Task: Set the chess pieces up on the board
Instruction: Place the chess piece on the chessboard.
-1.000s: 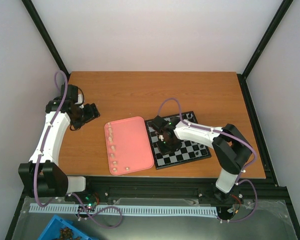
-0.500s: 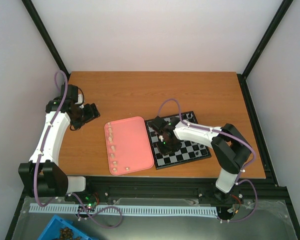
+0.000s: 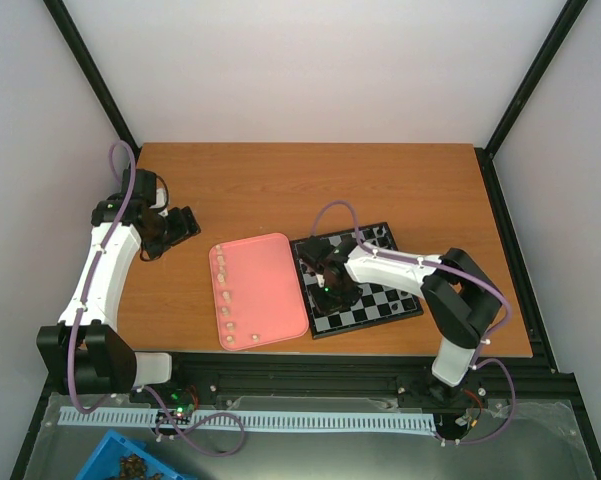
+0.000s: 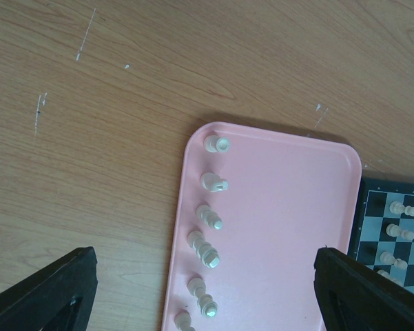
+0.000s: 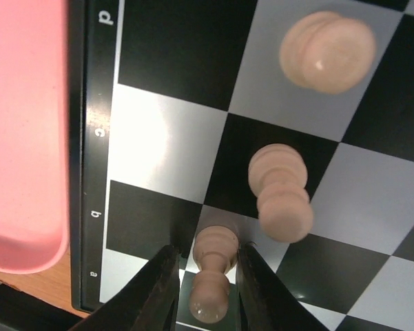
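Observation:
The board (image 3: 405, 308) lies right of centre, beside the pink tray (image 3: 270, 290). Several cream chess pieces (image 3: 223, 295) stand in a row along the tray's left edge, seen closer in the left wrist view (image 4: 210, 215). My right gripper (image 3: 332, 285) is low over the board's left part. In the right wrist view its jaws (image 5: 208, 258) stand slightly apart on either side of a cream pawn (image 5: 213, 276) that stands on the board (image 5: 165, 145). Two more cream pawns (image 5: 279, 193) stand beyond it. My left gripper (image 3: 185, 225) is wide open and empty above the table, left of the tray.
Dark pieces (image 3: 380, 233) sit at the board's far right corner. The tray's rim (image 5: 24, 124) lies close to the board's left edge. Cream pieces stand on the board's near columns in the left wrist view (image 4: 396, 231). A blue bin (image 3: 130, 465) sits below the table.
My right gripper has shifted slightly toward the near edge along the board's left part. The left arm has not moved.

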